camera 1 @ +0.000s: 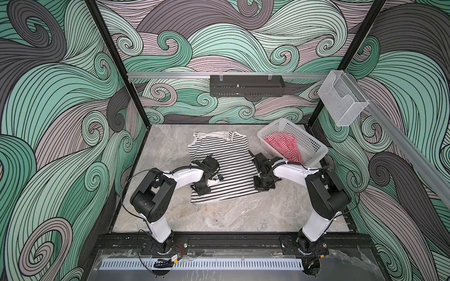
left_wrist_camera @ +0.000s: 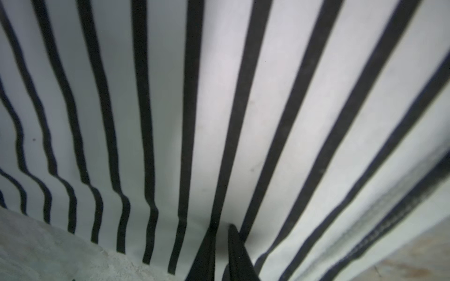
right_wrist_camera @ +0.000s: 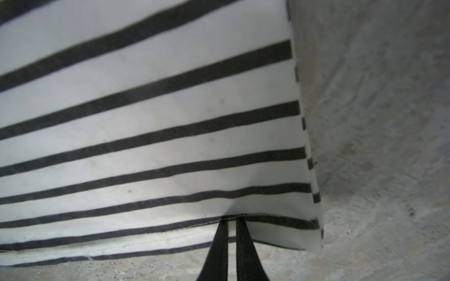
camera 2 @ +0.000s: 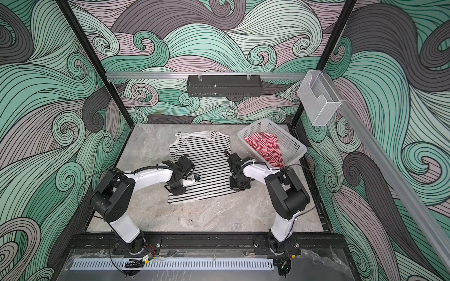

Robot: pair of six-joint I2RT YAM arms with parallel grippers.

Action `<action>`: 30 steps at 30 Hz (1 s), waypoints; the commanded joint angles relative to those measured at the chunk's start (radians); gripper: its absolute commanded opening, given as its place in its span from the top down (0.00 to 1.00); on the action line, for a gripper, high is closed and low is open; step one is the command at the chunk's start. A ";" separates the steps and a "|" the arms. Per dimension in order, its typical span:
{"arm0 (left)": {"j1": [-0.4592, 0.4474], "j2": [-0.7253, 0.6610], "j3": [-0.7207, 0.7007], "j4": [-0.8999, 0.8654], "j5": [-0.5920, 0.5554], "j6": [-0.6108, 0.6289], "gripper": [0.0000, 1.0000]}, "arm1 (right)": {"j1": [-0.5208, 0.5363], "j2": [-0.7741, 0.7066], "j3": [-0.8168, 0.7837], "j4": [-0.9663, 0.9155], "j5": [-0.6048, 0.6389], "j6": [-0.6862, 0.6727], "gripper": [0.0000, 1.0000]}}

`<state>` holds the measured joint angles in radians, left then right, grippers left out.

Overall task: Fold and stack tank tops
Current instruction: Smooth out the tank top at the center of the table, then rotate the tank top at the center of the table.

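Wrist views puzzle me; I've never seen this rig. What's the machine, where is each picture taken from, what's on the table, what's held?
Two robot arms, left arm and right arm, each end in a two-finger gripper. Both top views look down from one overhead camera; each wrist view looks along a gripper. On the table lies the black-and-white tank top; the red-and-white tank top sits in the white basket. The left gripper and right gripper each pinch the black-and-white one's edge near a bottom corner.
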<state>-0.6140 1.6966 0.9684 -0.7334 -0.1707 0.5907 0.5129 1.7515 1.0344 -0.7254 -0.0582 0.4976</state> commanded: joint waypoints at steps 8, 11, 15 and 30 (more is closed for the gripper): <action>-0.099 -0.104 -0.031 -0.141 0.047 -0.010 0.82 | -0.014 -0.057 0.082 -0.078 0.079 0.012 0.85; -0.055 -0.102 0.031 -0.003 -0.053 -0.015 0.81 | 0.056 -0.012 0.160 -0.047 0.005 0.046 0.83; 0.063 0.046 0.219 0.119 -0.101 -0.045 0.79 | 0.153 0.118 0.265 0.006 -0.074 0.090 0.81; 0.282 0.554 0.737 0.090 -0.151 -0.024 0.81 | 0.275 0.200 0.205 0.041 -0.051 0.146 0.79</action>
<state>-0.3416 2.2383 1.6958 -0.5957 -0.3080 0.5495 0.8036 1.9648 1.3014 -0.6361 -0.1505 0.6231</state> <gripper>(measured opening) 0.193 0.215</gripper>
